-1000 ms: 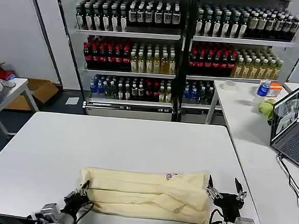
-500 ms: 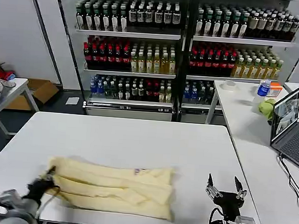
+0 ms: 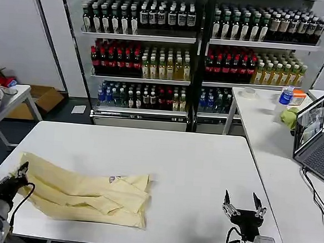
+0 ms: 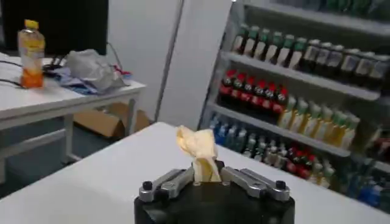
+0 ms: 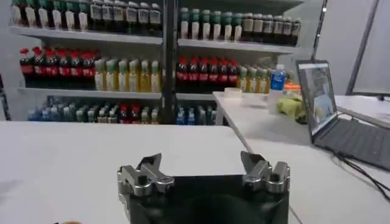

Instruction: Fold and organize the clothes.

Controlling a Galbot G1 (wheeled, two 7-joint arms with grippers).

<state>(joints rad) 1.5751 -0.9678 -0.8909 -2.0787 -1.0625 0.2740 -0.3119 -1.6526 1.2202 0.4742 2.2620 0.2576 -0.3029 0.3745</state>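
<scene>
Your left gripper (image 3: 18, 172), jaws clamped on the shirt (image 3: 84, 197), dragged it leftward across the table (image 3: 192, 168) within 1 second, while your right gripper (image 3: 243, 208) waited, jaws apart, so folding was unfinished.

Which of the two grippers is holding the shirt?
The left gripper, shut on the cream-yellow shirt at the table's left edge. The right gripper stands open, apart from it.

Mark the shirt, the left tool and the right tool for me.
shirt (image 3: 84, 197): head view, middle of the folded cloth.
left tool (image 3: 20, 171): head view, tips pinching the shirt's edge.
right tool (image 3: 244, 205): head view, between its open tips.
</scene>
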